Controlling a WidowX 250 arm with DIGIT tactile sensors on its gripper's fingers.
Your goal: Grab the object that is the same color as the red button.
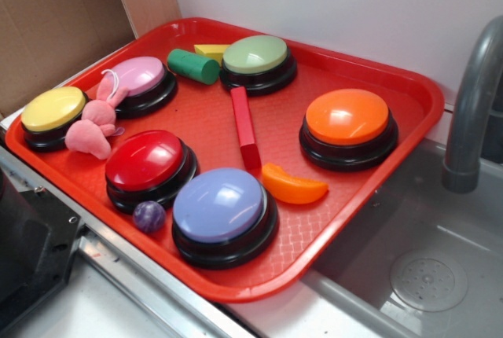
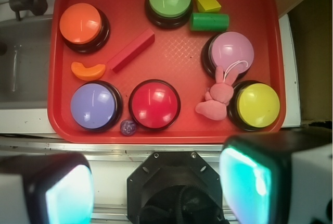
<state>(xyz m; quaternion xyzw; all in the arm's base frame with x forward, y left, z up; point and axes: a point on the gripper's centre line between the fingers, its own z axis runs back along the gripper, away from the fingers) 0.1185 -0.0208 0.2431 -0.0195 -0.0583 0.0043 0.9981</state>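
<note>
— Where is the red block (image 1: pixel 245 126) seen?
— It is laid flat near the centre of the exterior frame, long and thin, running top to bottom.
— And the red button (image 1: pixel 145 161)?
— A glossy dome on a black base is found lower left, apart from the block.

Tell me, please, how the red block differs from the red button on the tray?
The red block is long, thin and square-edged, while the red button is a round dome. The block is a single plain piece lying flat on the tray; the button sits on a black circular base. The button looks glossy with highlights; the block looks duller. Both share the same red colour.
</note>
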